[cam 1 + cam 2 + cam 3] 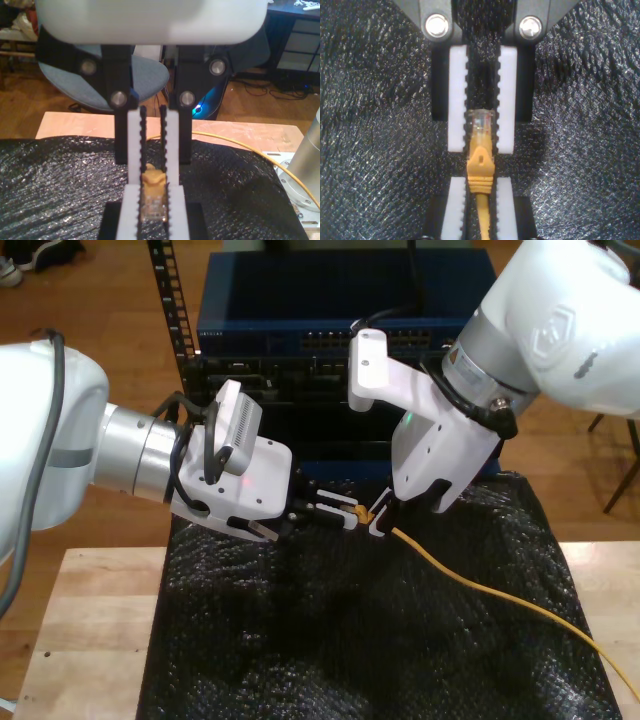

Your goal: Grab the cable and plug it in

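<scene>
Black foam covers the desk (100,640); both your grippers' fingers (457,100) clamp the cable (480,580) plug mid-handoff. Next you'll want one releasing before heading for the rack (340,340).

Foam sheet (350,640) lies on the worktop (80,640); equipment rack (340,330) stands behind it. The two end effectors meet over the sheet's far part, one from the exterior view's left, one from its right. The cable (480,585) runs from that meeting point across the sheet toward the exterior view's lower right. Its plug (481,131) sits between both pairs of fingers.
</scene>
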`<state>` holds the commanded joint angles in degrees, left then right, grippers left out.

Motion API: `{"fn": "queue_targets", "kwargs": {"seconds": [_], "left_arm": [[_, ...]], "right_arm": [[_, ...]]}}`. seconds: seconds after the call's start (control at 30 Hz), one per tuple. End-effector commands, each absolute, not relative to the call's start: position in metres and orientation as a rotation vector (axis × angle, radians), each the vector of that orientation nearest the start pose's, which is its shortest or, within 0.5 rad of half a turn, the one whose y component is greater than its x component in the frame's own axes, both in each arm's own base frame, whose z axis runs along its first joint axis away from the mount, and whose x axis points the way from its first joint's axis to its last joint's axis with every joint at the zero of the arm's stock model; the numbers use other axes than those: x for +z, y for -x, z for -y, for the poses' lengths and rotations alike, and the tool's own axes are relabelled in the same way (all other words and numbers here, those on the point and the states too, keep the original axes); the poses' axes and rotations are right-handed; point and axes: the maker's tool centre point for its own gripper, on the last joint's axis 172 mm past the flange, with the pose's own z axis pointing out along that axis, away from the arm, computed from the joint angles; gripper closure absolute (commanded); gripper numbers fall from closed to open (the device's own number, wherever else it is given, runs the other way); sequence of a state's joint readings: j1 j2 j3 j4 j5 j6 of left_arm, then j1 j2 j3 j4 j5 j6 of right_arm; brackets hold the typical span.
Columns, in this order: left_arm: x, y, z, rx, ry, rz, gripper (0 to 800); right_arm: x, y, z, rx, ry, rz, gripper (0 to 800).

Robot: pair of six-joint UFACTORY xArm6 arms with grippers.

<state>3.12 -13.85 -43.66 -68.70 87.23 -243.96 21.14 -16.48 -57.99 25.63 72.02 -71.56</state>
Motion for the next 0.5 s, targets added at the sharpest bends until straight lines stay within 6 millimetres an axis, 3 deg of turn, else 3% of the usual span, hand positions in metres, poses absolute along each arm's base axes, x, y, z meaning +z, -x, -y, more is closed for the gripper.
{"fn": "queue_targets", "kwargs": {"seconds": [0.17,0.2,0.27,0.3,0.37,0.5], "left_arm": [[0.3093,-0.3501,0.2282,0.878,-1.438,1.403,787],[0.3093,-0.3497,0.2287,0.877,-1.436,1.404,793],[0.3090,-0.3495,0.2286,0.875,-1.437,1.405,795],[0.3083,-0.3503,0.2279,0.876,-1.440,1.403,797],[0.3085,-0.3499,0.2281,0.871,-1.442,1.398,795],[0.3081,-0.3524,0.2251,0.871,-1.457,1.384,795]], "right_arm": [[0.2945,-0.3507,-0.2434,-0.308,2.029,1.865,757],[0.2945,-0.3507,-0.2434,-0.308,2.029,1.865,691],[0.2944,-0.3503,-0.2433,-0.306,2.028,1.865,473],[0.2939,-0.3491,-0.2446,-0.305,2.023,1.868,423],[0.2933,-0.3467,-0.2467,-0.303,2.014,1.875,346],[0.2977,-0.3464,-0.2466,-0.327,1.980,1.918,269]]}}
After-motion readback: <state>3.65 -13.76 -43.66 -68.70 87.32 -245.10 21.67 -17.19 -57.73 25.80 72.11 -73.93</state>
